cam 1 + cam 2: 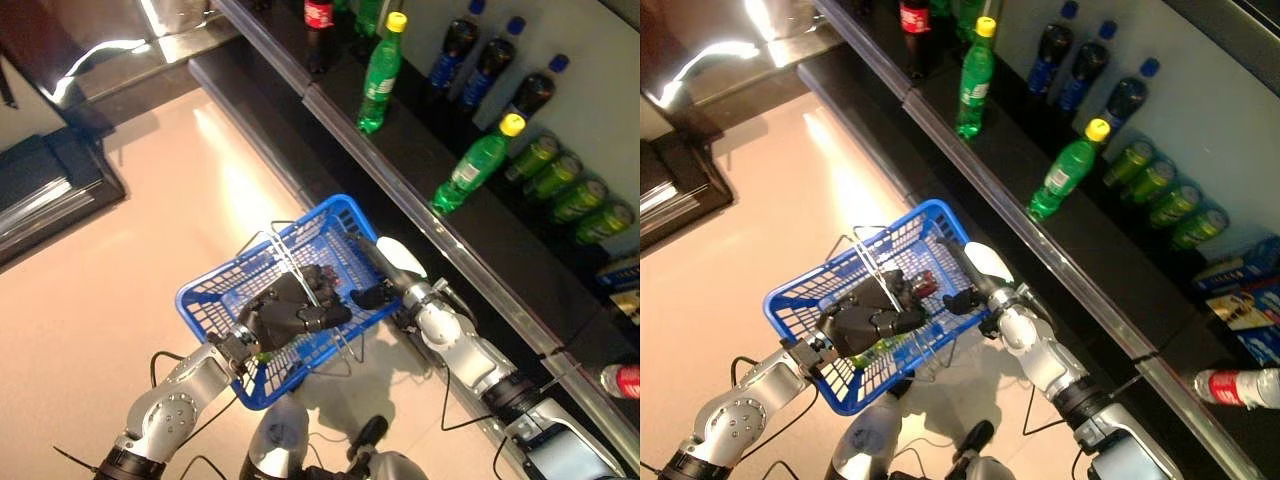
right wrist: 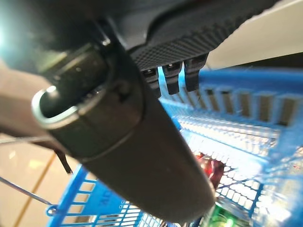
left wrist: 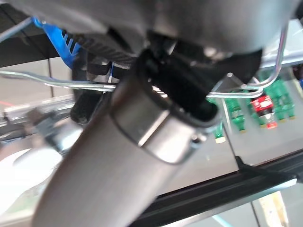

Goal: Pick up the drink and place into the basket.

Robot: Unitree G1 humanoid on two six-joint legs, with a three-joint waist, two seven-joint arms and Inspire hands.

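My left hand [image 1: 290, 312] holds the blue plastic basket [image 1: 215, 290] up over the floor, its fingers curled round the wire handles [image 1: 285, 255]. Inside the basket lie a green drink bottle [image 1: 880, 350] and a small red-labelled item [image 1: 925, 283]; the right wrist view shows both through the mesh, the red one [image 2: 210, 168] and the green one [image 2: 227, 220]. My right hand [image 1: 385, 278] reaches over the basket's shelf-side rim, its fingers [image 2: 171, 78] straight and nothing between them and the thumb.
A dark shelf [image 1: 420, 215] runs diagonally on the right. On it stand two green bottles [image 1: 380, 75] [image 1: 475, 165], several dark cola bottles [image 1: 490, 65] and green cans [image 1: 575, 195]. A red-labelled bottle [image 1: 620, 380] lies at the far right. Beige floor [image 1: 120, 280] spreads to the left.
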